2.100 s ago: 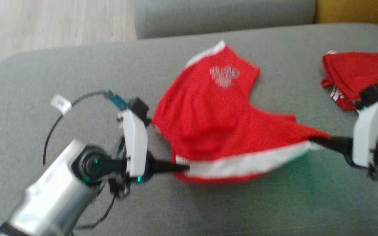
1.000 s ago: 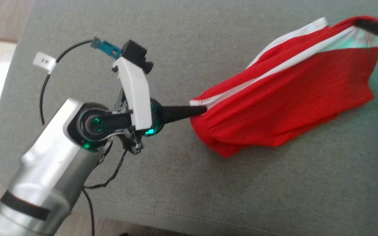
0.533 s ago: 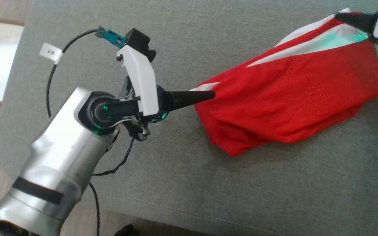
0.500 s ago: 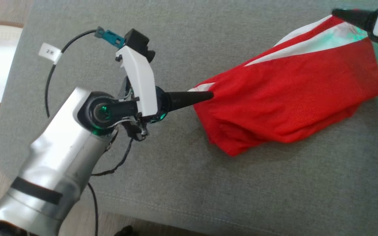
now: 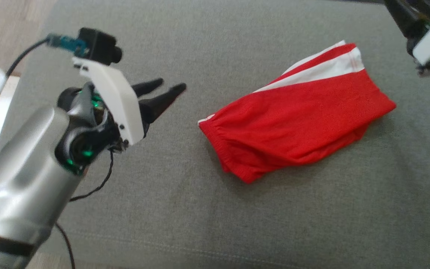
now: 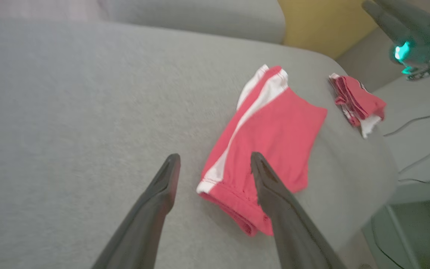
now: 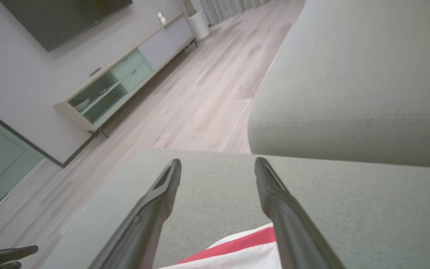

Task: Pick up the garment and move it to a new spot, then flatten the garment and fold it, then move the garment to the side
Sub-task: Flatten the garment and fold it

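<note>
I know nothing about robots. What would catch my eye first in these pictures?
The bright red garment with a white stripe, lying folded on the grey cushion, stands out first. To its left hovers the left end effector, two dark fingers spread open, holding nothing.

The red garment [image 5: 297,123] with a white side stripe lies in a folded bundle on the grey sofa cushion [image 5: 207,224]. The left end effector [image 5: 170,84] is at the left, its two dark fingers spread apart and pointing toward the garment, with bare cushion between them. The right end effector [image 5: 405,16] is at the upper right corner, partly cut off, apart from the garment. A wooden floor [image 5: 9,30] is at the upper left.
</note>
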